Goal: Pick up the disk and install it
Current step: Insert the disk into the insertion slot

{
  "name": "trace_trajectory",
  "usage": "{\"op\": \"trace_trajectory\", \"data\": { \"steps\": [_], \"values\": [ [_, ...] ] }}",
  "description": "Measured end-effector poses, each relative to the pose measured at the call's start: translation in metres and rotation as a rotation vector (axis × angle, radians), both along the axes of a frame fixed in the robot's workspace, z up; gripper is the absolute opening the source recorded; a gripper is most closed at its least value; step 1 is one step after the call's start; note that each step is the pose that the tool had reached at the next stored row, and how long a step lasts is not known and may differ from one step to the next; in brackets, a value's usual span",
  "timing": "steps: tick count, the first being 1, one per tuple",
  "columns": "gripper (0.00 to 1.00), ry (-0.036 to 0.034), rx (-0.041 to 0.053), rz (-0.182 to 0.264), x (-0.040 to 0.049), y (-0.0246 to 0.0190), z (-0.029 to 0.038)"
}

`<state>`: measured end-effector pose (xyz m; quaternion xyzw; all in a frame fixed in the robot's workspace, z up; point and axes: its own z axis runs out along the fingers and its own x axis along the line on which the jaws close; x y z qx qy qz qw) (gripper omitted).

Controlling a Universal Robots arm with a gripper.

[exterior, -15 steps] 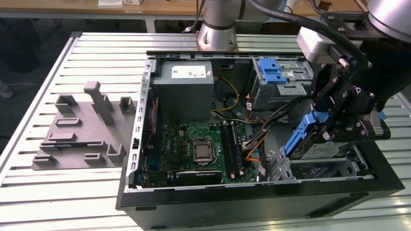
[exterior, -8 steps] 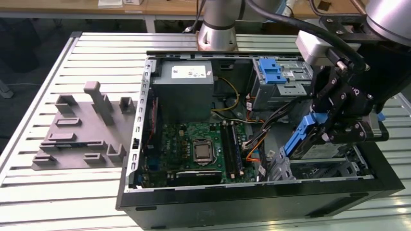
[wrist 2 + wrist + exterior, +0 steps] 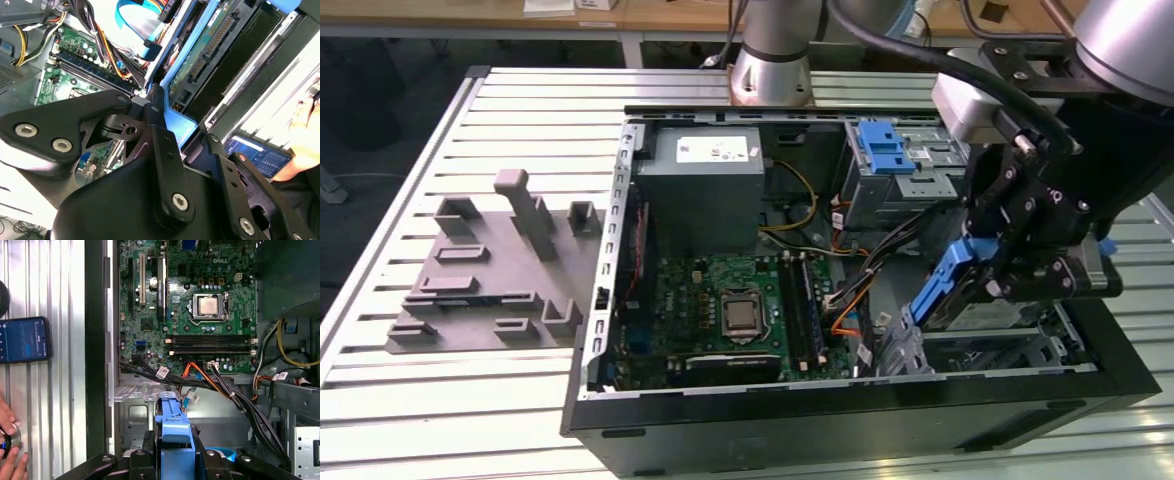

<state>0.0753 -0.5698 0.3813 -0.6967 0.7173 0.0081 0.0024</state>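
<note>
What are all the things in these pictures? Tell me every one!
Open black computer case: one, on the slatted metal table.
Green motherboard: one, on the floor of the case.
Grey metal power supply box: one, at the case's far end in the exterior view.
Blue plastic latch piece: one, on the drive cage beside the box.
Grey plastic fixture plate with upright blocks: one, on the table at the exterior view's left.
Silver hard drive in a blue rail frame: one, held over the case's near corner at the exterior view's right.
Dark phone with a lit screen: one, on the table outside the case.
Person's hand: one, near the phone.
Robot's black pincer: one, shut on the drive.
</note>
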Motion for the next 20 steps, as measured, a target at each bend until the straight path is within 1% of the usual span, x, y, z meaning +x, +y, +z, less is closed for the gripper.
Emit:
{"op": "trace_trajectory", "data": {
  "steps": [20],
  "values": [
    [0.36,0.0000,0.0000,0.000,0.0000,0.0000,-0.0096]
  ]
}}
